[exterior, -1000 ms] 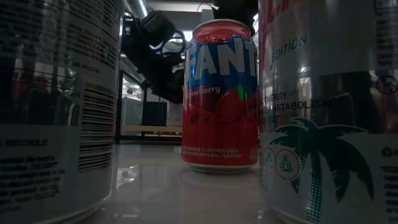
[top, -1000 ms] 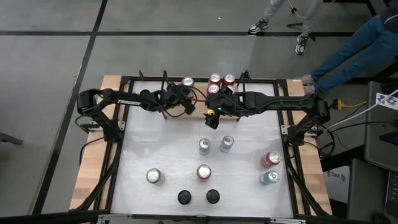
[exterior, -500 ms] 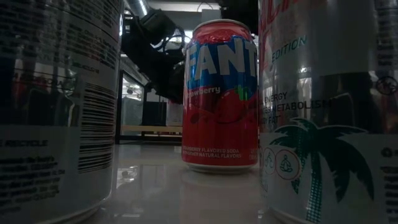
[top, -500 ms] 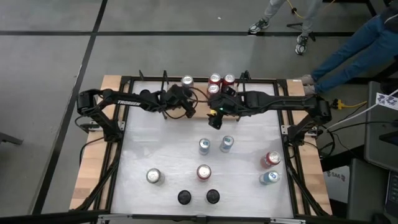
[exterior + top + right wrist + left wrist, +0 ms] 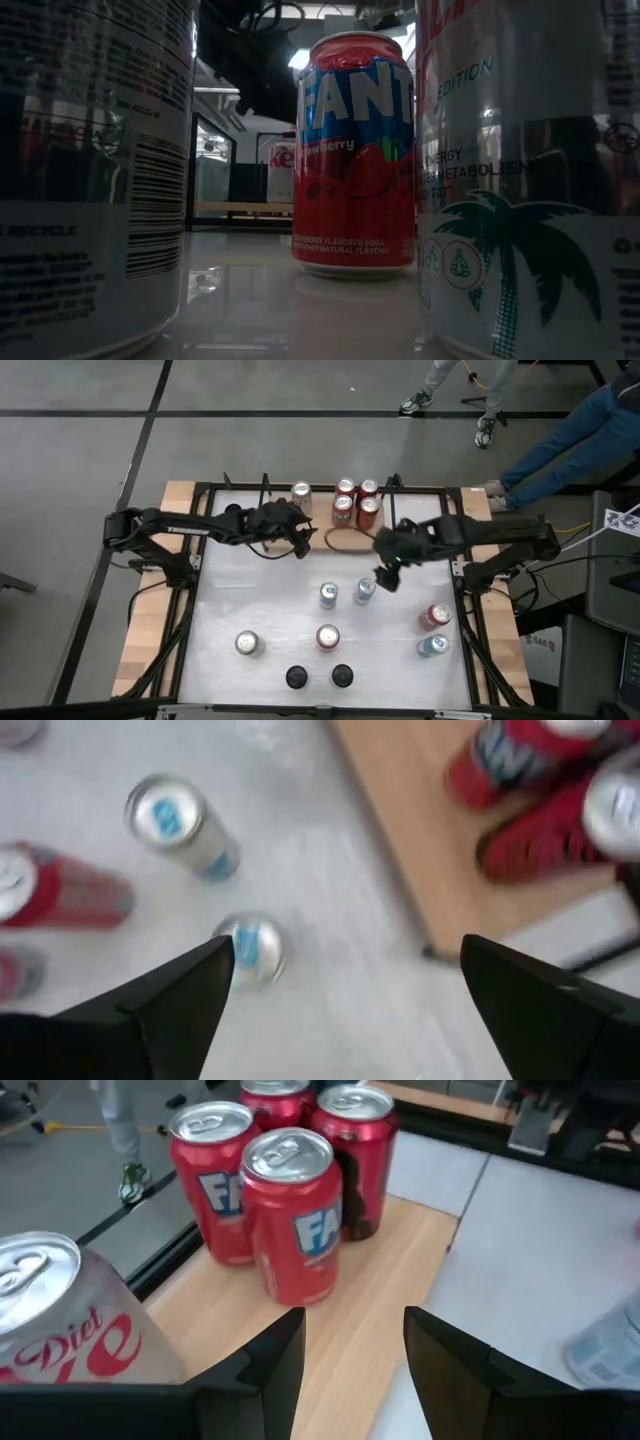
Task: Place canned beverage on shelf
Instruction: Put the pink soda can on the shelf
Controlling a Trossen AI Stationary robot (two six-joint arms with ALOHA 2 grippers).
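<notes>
The shelf (image 5: 325, 536) is a small light-wood board at the table's far middle. On it stand several red Fanta cans (image 5: 367, 509) and a silver Diet Coke can (image 5: 301, 492), all upright on their bases. They also show in the left wrist view, the Fanta cans (image 5: 292, 1220) beyond the Diet Coke can (image 5: 60, 1330). My left gripper (image 5: 298, 544) is open and empty at the shelf's near left part (image 5: 370, 1310). My right gripper (image 5: 384, 578) is open wide and empty, above the table beside a silver-blue can (image 5: 364, 591), which shows between its fingers (image 5: 250, 948).
More cans stand on the white table: two silver-blue ones (image 5: 328, 595), a red one (image 5: 327, 637), a silver one (image 5: 246, 644), a red one (image 5: 433, 616), a blue-silver one (image 5: 433, 646) and two black ones (image 5: 296, 677). A person's legs (image 5: 560, 445) are beyond the far right corner.
My right gripper has drawn back from the shelf, toward the table's right and near edges, and now hangs over the cans in the middle. A red can on the shelf that its arm covered now shows.
</notes>
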